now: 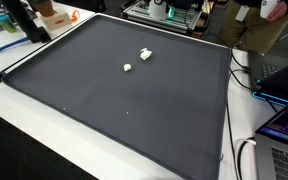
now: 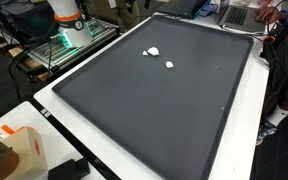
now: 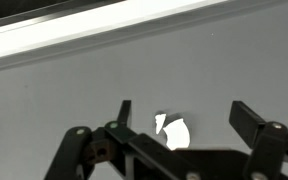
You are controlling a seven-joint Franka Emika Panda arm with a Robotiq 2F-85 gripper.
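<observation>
In the wrist view my gripper (image 3: 184,116) is open, its two dark fingertips (image 3: 249,118) wide apart above a dark grey mat (image 3: 74,90). Two small white objects lie close together on the mat between the fingers, partly hidden by the gripper's linkage; nothing is held. In both exterior views three small white objects lie on the mat, two close together and one apart (image 1: 127,68) (image 2: 169,65). The gripper's fingertips show at the top edge of the second exterior view.
The mat (image 1: 104,100) (image 2: 154,110) covers most of a white table (image 2: 94,160). A cardboard box (image 2: 26,150) stands at one corner. A laptop (image 1: 284,125) and cables lie beside the mat. The robot's base (image 2: 66,18) stands at the far edge.
</observation>
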